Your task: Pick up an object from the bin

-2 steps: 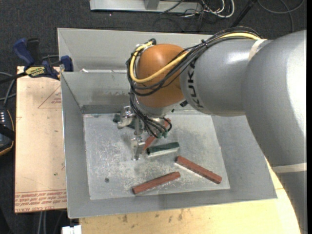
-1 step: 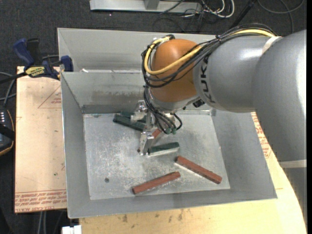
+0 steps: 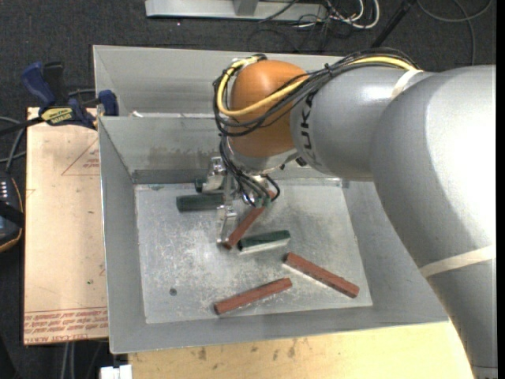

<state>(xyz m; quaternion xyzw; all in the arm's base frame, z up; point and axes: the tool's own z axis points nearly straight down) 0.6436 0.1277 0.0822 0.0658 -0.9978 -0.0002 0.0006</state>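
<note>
My gripper (image 3: 228, 229) hangs below the orange wrist cover, low over the middle of the bin floor. A short red-brown bar (image 3: 246, 226) lies slanted right against it, its lower end by the gripper's tip. Just right of that, a dark green bar with a pale side (image 3: 265, 242) lies flat, touching the red-brown bar's lower end. A dark green bar (image 3: 196, 203) lies to the gripper's left, near the back wall. Whether the gripper holds the red-brown bar is hidden by the wrist.
Two longer red-brown bars lie nearer the front: one (image 3: 320, 275) at the right, one (image 3: 252, 296) at the front middle. The arm and its cables cover the bin's back right part.
</note>
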